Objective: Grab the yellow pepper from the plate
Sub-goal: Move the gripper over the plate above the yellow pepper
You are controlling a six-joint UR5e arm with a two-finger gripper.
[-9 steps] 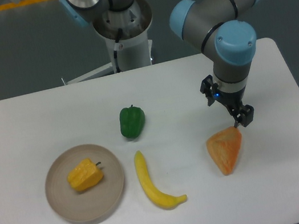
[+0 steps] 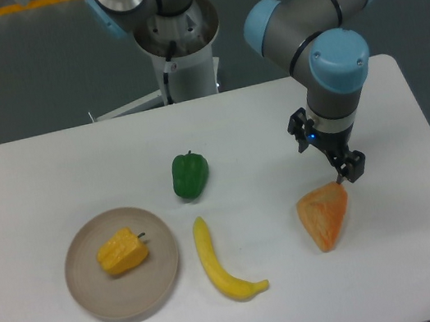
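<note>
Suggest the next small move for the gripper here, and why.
Probably travel left toward the plate: the gripper hangs by the orange slice, while the yellow pepper lies untouched on the plate, past the banana.

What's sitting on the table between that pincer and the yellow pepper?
In the camera view, the banana lies between the pincer and the yellow pepper; the green pepper sits just above that line.

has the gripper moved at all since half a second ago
No. The gripper sits in the same spot as before, just above the upper corner of the orange wedge-shaped fruit slice, far right of the blocky yellow pepper.
</note>
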